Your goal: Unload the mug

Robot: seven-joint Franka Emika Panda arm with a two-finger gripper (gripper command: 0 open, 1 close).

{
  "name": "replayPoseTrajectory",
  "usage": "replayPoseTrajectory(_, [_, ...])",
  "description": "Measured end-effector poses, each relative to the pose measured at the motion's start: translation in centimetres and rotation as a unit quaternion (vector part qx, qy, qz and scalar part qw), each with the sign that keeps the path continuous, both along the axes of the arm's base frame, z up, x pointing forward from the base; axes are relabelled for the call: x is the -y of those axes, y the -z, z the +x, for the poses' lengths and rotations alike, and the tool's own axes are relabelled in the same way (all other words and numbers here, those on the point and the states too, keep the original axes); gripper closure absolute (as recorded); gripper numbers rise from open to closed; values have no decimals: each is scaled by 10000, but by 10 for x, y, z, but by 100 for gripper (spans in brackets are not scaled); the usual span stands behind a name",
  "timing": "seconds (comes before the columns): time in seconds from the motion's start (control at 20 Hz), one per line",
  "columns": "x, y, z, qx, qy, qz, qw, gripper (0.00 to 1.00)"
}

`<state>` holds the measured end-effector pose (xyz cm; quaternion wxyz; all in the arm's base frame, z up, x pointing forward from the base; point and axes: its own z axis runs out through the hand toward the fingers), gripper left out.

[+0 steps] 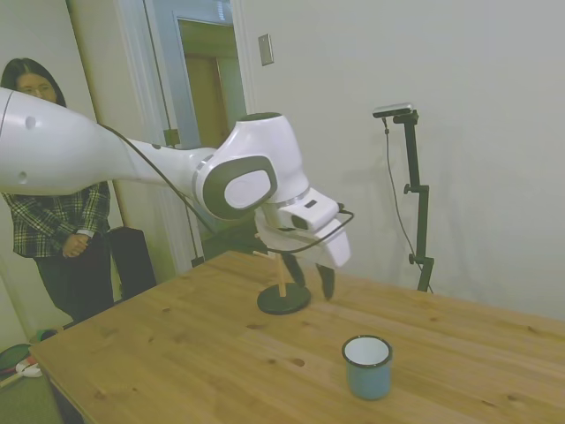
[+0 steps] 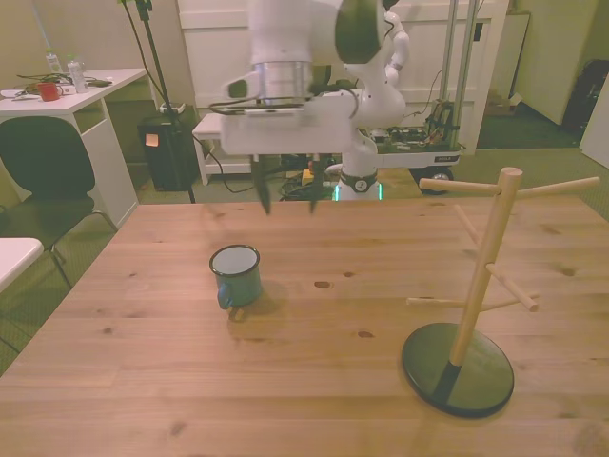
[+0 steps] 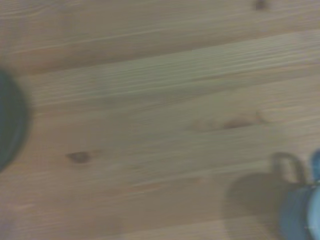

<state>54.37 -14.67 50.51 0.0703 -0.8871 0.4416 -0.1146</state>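
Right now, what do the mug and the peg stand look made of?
Mug: likely enamelled metal; glossy light-blue wall, white inside, thin dark rim. Peg stand: pale bare wood post and pegs, matte; its round base is dark, material unclear.

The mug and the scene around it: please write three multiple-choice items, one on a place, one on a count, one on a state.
1. Where is the mug?
A. hung on the rack
B. on the table
C. held by the gripper

2. How many mugs are visible?
A. one
B. two
C. three

3. How are the gripper jaws?
A. shut on the mug
B. open, holding nothing
C. hidden

Key: 1 B, the mug stands upright on the table, apart from the rack. 2 A, only one shows in each view. 3 B, the front view shows a gap between the jaws above the table.
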Motion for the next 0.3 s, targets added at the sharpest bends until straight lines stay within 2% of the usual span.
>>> replayPoseTrajectory(0.3, [-79, 11, -13, -157, -417, 117, 9989, 0])
